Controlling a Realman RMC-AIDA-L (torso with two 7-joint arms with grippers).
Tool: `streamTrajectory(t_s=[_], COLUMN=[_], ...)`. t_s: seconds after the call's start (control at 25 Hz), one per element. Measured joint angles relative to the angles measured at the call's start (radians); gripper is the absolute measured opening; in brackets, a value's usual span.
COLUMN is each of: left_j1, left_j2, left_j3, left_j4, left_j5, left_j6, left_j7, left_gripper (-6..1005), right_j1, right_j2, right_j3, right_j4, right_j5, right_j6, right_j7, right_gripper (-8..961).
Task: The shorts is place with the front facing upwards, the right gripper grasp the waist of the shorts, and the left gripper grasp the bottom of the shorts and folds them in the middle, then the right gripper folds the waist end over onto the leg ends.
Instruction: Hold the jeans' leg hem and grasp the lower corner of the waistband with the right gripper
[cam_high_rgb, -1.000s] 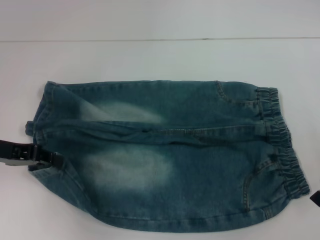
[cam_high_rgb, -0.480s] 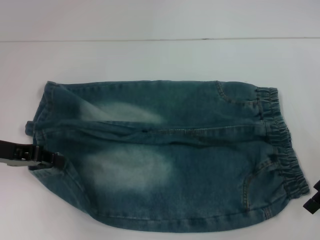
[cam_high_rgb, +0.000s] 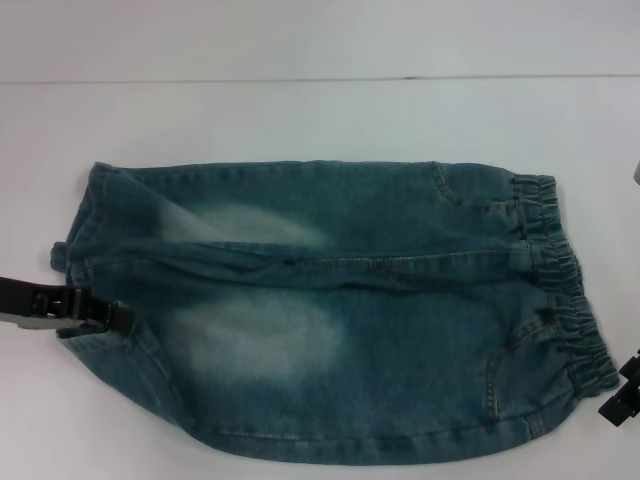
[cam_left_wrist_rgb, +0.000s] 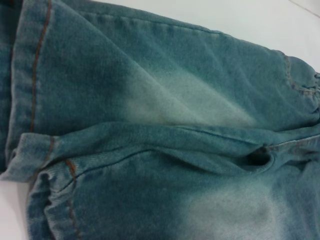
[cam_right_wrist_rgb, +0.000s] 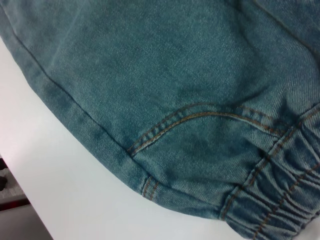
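Blue denim shorts (cam_high_rgb: 340, 310) lie flat and front-up on the white table (cam_high_rgb: 320, 120). The elastic waist (cam_high_rgb: 562, 285) points right and the leg ends (cam_high_rgb: 85, 240) point left. My left gripper (cam_high_rgb: 105, 318) reaches in from the left and touches the hem of the near leg. My right gripper (cam_high_rgb: 622, 392) shows only partly at the right edge, just beside the near corner of the waist. The left wrist view shows the leg hems (cam_left_wrist_rgb: 30, 80) and the crotch fold (cam_left_wrist_rgb: 260, 155) up close. In the right wrist view are the waistband (cam_right_wrist_rgb: 280, 200) and a pocket seam (cam_right_wrist_rgb: 200, 115).
Bare white table surface surrounds the shorts on the far side, with a narrow strip (cam_high_rgb: 60, 420) toward me. The table's near edge (cam_right_wrist_rgb: 20, 195) shows in the right wrist view, close to the shorts' side seam.
My right gripper has come further into view at the right edge, closing in on the waist corner. My left gripper has stayed still on the leg hem. The shorts lie unchanged.
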Motion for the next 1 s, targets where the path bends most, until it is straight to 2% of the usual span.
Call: streamTrajectory(t_s=[0.36,1.0], left_j1=[0.000,0.000], left_j2=[0.000,0.000], left_j3=[0.002,0.004], left_j4=[-0.002,-0.013], left_j5=[-0.005,-0.008], left_j6=[0.000,-0.002], left_j7=[0.000,0.002], left_gripper=[27,26], right_j1=[0.002,0.005], right_j2=[0.004,0.027], right_j3=[-0.004,0.002], right_j4=[0.002,0.002], right_j5=[-0.001,-0.026], right_j6=[0.013,0.036], right_j7=[0.001,0.001], right_gripper=[895,896])
